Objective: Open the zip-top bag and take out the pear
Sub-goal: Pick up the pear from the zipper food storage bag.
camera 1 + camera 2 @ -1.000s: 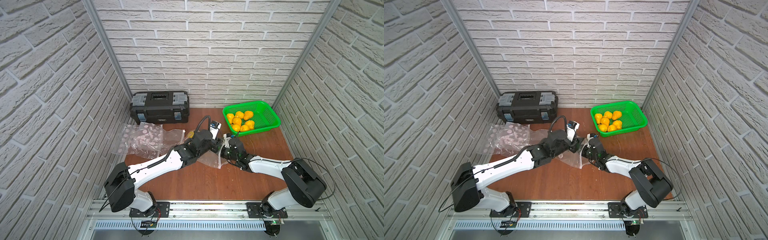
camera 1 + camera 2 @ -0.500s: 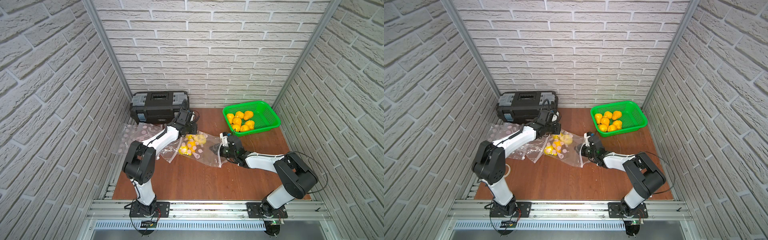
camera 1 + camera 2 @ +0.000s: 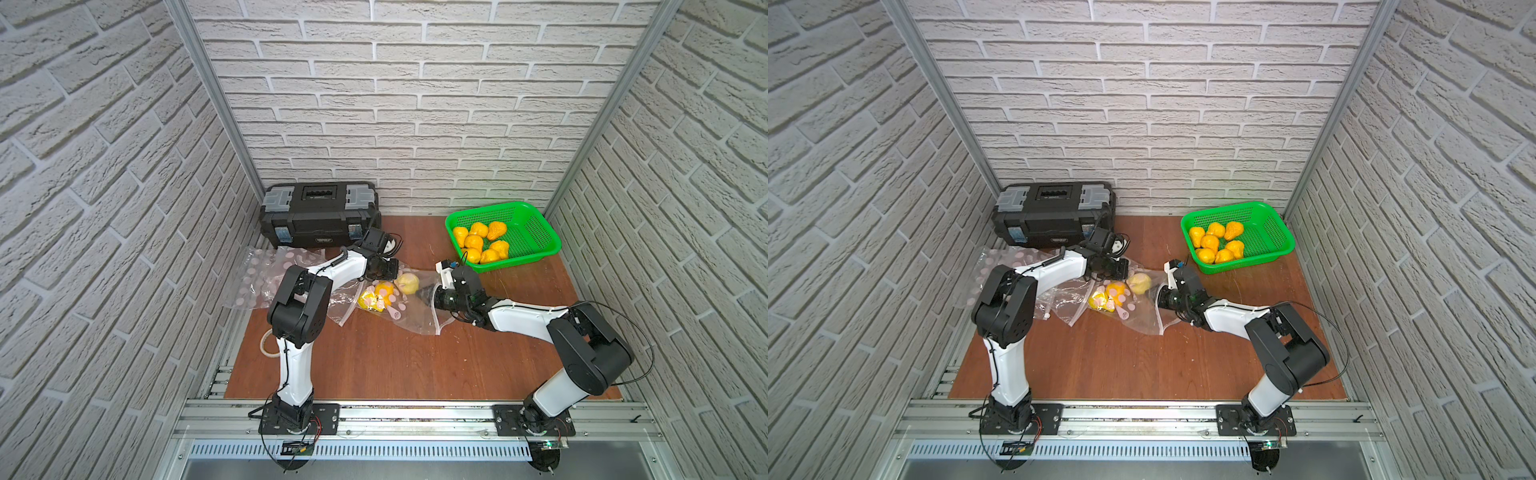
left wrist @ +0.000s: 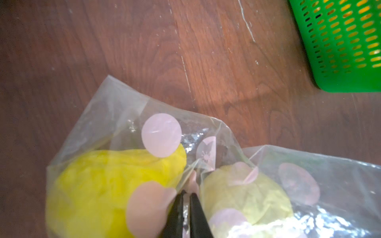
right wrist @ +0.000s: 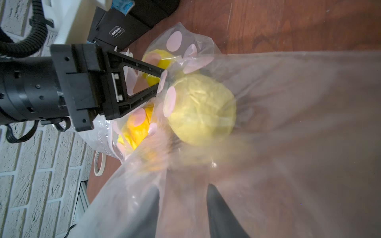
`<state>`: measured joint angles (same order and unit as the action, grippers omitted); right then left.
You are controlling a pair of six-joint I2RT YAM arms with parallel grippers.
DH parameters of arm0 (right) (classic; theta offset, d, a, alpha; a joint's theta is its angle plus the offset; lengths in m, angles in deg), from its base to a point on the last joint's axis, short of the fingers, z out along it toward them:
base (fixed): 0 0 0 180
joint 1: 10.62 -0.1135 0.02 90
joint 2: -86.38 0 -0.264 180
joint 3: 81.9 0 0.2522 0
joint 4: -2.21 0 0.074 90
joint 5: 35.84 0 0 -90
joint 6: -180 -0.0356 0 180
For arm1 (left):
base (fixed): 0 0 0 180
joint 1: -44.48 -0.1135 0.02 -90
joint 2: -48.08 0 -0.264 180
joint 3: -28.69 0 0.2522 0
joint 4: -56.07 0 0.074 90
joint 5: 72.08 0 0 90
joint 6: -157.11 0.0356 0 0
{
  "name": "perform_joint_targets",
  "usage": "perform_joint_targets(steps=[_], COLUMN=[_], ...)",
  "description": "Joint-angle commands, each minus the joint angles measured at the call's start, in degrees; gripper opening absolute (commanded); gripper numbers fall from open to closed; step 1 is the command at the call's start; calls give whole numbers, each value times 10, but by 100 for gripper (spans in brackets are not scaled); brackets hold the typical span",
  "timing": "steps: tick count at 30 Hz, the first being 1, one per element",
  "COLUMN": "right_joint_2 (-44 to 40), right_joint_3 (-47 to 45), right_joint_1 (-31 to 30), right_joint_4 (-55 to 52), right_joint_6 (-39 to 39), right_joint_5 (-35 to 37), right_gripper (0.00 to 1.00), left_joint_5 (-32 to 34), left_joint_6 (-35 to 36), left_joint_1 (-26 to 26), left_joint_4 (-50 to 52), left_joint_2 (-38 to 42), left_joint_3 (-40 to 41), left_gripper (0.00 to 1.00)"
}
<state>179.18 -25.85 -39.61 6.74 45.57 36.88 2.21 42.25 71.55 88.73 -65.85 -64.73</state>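
While left jaws pinch the bag (image 4: 206,150), right jaws gape.

Both top views are bright, sharp and evenly lit from above; the brick walls (image 3: 415,104) bow toward the edges; shadows on the table (image 3: 395,365) are soft. The left wrist view is dimmer, with small glints on the bag (image 4: 195,138); close to the right wrist camera it smears into blur.

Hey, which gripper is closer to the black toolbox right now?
Left. The left gripper sits just off the front corner of the black toolbox, pinching the zip-top bag. The right gripper is farther away, at the bag's opposite end.
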Motion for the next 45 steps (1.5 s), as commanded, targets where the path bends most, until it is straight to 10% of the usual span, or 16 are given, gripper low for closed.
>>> perform_joint_targets(steps=[1,16,45], right_joint_2=[5,35,92], right_joint_3=[16,68,234], right_joint_1=[4,29,36], right_joint_4=[-27,-116,-432], right_joint_6=[-15,-71,171], right_joint_5=[35,65,219], right_gripper=[51,84,72], left_joint_5=[-59,-114,43], left_joint_6=[6,-14,21], left_joint_1=[7,52,34], left_joint_4=[4,-9,59], left_joint_2=[-21,13,-9], left_joint_3=[-13,38,67], left_gripper=[11,5,0])
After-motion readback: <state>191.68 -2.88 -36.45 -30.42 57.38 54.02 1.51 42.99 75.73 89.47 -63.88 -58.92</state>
